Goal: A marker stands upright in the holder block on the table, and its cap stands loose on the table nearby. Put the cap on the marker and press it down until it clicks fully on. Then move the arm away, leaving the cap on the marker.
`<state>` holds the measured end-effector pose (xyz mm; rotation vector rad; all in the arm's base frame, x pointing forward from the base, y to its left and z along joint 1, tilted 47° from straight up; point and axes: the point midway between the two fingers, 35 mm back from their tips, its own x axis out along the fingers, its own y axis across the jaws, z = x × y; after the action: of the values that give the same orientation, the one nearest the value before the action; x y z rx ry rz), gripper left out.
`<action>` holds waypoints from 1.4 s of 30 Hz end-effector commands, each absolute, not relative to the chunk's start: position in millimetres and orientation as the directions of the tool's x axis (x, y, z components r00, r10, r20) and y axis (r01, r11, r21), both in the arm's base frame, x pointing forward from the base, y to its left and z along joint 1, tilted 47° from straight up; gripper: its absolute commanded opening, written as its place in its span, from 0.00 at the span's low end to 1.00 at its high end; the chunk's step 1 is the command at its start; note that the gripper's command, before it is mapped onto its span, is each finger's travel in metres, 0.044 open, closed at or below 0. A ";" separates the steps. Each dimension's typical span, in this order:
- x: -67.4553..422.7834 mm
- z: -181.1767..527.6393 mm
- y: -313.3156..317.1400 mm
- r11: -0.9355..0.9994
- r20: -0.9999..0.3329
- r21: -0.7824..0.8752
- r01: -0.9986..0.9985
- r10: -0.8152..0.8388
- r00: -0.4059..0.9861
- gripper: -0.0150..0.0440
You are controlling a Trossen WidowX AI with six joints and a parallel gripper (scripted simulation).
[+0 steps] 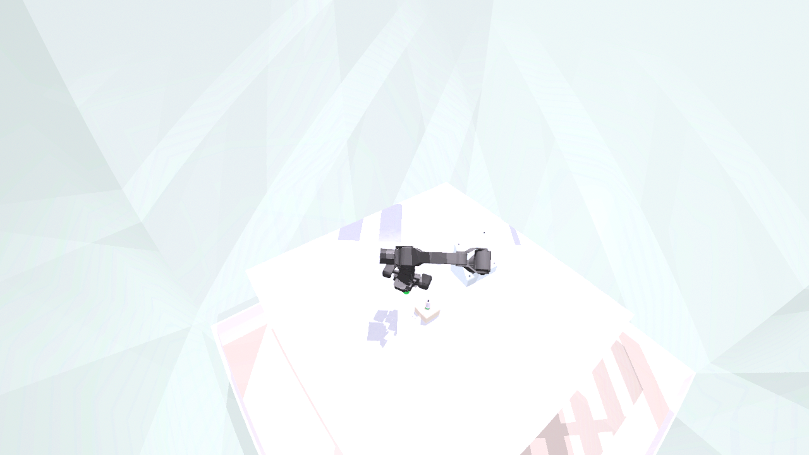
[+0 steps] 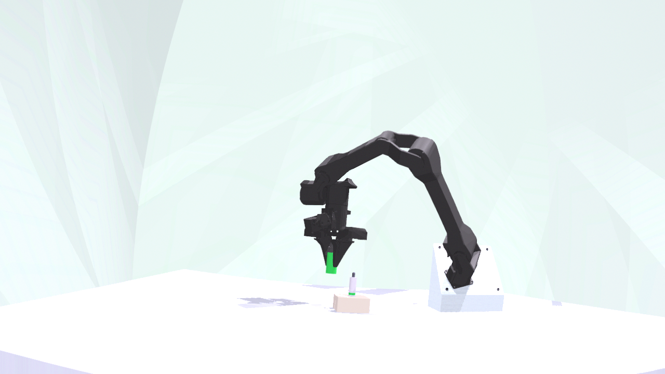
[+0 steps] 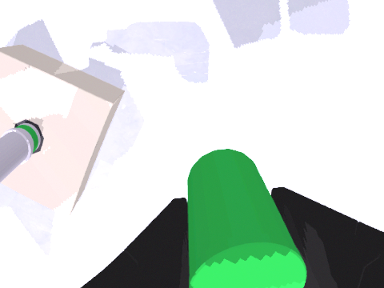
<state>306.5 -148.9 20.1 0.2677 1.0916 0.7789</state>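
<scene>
The green cap (image 1: 406, 292) (image 2: 331, 263) (image 3: 236, 208) is between the fingers of my gripper (image 2: 331, 266) (image 3: 230, 206), which is shut on it. The cap is roughly upright in the air. The marker (image 1: 427, 304) (image 2: 352, 284) (image 3: 14, 150) stands upright in the holder block (image 1: 428, 316) (image 2: 351, 304) (image 3: 80, 132), its dark tip up. In the exterior view the cap hangs higher than the marker's tip and to its left, apart from it. In the wrist view the marker is at the left edge and its tip is out of view.
The arm's white base (image 1: 467, 277) (image 2: 471, 302) stands on the table (image 1: 480, 362) (image 2: 186, 330), to the right of the holder block. The arm arches up from it over the table. Pale shadows lie on the table top near the block.
</scene>
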 end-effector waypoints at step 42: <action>270.1 94.0 -92.4 0.706 -0.688 0.568 -0.423 0.690 0.227 0.25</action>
<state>270.4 -95.6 96.4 0.2727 1.0967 0.7813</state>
